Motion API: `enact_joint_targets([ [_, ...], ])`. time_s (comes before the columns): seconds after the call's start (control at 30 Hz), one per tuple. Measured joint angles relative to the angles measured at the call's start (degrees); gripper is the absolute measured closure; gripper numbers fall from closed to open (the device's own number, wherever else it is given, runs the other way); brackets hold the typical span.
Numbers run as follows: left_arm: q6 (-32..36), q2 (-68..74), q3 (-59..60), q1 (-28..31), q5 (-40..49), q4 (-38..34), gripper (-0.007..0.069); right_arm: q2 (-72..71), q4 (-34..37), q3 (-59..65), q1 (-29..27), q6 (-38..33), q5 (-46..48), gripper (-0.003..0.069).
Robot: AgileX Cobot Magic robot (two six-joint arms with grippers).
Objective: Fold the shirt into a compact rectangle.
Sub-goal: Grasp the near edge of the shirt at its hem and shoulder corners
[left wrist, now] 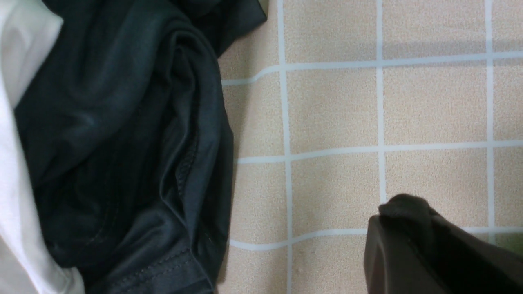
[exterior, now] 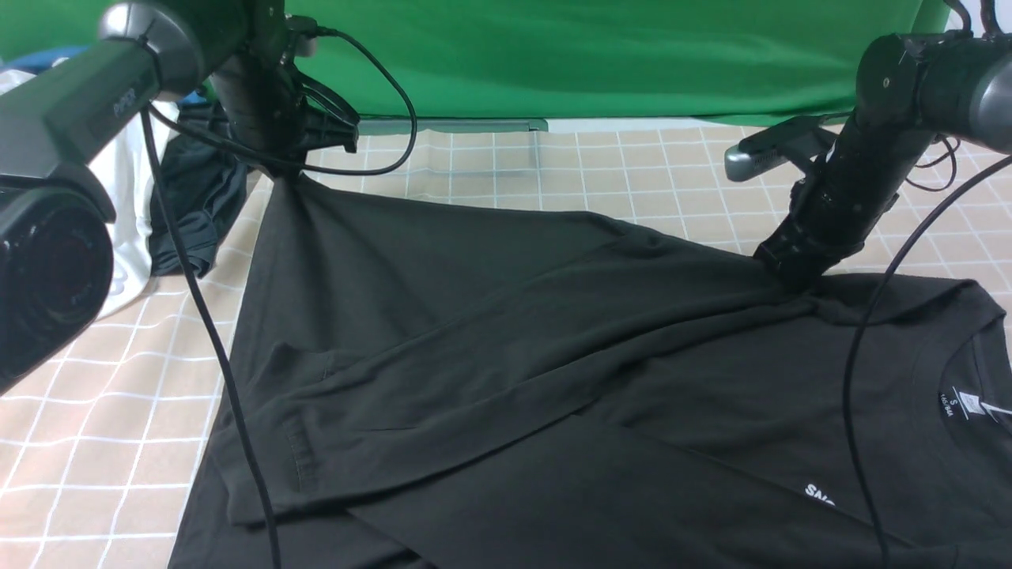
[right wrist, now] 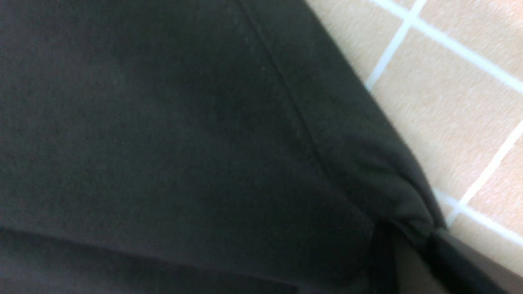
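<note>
The black shirt (exterior: 506, 340) lies over the checked table, its far edge folded toward the front in a slanted flap. Its white neck label (exterior: 968, 405) and part of the white print (exterior: 820, 495) show at the right. My left gripper (exterior: 286, 170) is shut on a far-left corner of the shirt and holds it raised; in the left wrist view a nub of the black cloth (left wrist: 402, 206) pokes out between the jaws. My right gripper (exterior: 793, 286) is shut on bunched cloth near the far-right shoulder. The shirt (right wrist: 184, 143) fills the right wrist view and gathers into that gripper (right wrist: 429, 245).
A smaller dark garment with a sheen (exterior: 194, 205) and a white garment (exterior: 130, 237) lie at the table's far left, just beyond the left gripper. The dark garment (left wrist: 122, 143) and the white one (left wrist: 16, 49) also fill one side of the left wrist view. A green backdrop (exterior: 593, 55) rises behind the table.
</note>
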Motion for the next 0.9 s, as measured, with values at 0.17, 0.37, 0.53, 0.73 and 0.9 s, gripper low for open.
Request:
enact_joint_targets([
  [0.17,-4.55,-0.33,-1.97,0.42,1.0,1.66,0.0589,0.02,0.35,-4.62,-0.44,2.25,-2.7,0.0598],
  [0.37,-6.72,-0.95,-2.67,1.82,0.0,2.35,0.0589,0.07,0.58,-9.21,-1.63,4.43,-5.68,0.0599],
  [0.53,-7.04,-0.29,-2.73,1.9,-2.03,2.25,0.0589,2.07,0.58,-9.43,-1.68,4.62,-8.64,0.0599],
  [0.73,-6.39,0.85,-3.24,1.9,-6.46,2.96,0.0502,5.16,0.09,-9.74,-1.8,5.72,-16.75,0.0424],
  [0.9,-5.26,0.97,-10.9,2.04,2.25,6.75,0.0316,2.48,-0.78,-16.13,-1.86,8.9,-7.79,0.0163],
])
